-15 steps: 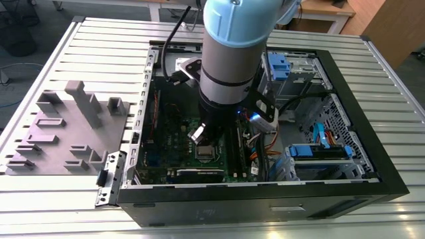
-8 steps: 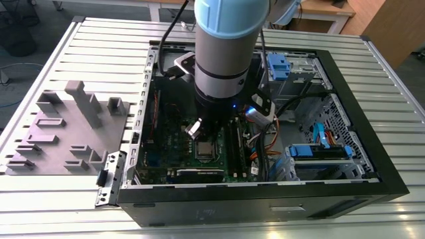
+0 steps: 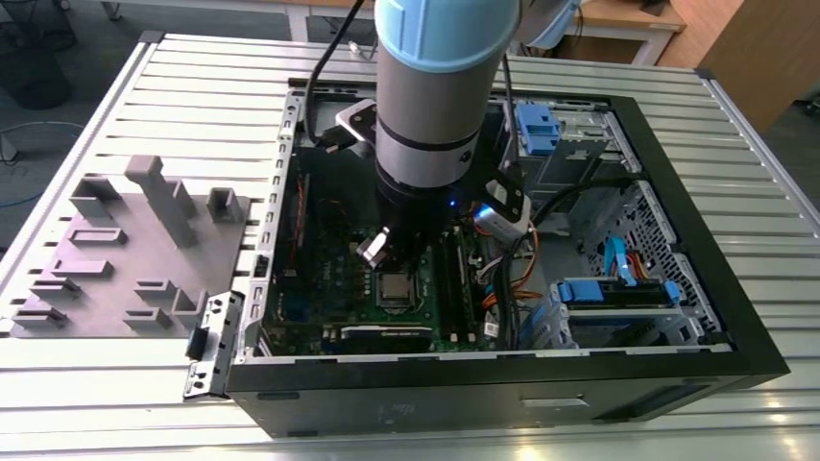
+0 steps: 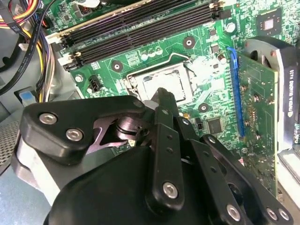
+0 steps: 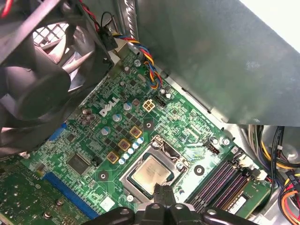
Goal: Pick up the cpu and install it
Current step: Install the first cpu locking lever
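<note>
One arm reaches down into the open computer case at the centre of the exterior view. The cpu sits flat inside the socket frame on the green motherboard, low and centre in the first wrist view. The gripper hangs just above the chip's edge, fingertips drawn together and holding nothing. A grey moulded tray lies at the left.

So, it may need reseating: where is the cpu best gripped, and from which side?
Probably by two opposite edges of its rim, coming straight down from above: the cpu lies flat, metal top up, inside the socket frame, which blocks any sideways approach.
</note>
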Robot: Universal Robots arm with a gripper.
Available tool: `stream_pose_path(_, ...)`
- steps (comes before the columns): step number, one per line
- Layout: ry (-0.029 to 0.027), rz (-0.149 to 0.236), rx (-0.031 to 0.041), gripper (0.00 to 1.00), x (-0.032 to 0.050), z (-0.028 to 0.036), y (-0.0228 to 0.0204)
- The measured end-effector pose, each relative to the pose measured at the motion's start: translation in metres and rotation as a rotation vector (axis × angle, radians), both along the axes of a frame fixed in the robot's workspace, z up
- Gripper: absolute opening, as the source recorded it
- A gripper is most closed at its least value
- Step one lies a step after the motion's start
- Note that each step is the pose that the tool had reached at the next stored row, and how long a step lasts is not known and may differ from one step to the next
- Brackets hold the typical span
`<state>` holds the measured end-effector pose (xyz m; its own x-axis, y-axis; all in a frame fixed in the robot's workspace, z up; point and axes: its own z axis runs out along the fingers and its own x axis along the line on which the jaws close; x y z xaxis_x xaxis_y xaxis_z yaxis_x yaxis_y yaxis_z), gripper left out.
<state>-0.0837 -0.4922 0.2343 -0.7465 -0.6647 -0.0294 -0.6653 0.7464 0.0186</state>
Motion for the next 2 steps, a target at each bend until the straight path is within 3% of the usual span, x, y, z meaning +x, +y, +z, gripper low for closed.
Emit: stream_pose_path(2,0.0,0.0,0.0,0.11,0.0,0.0,0.0)
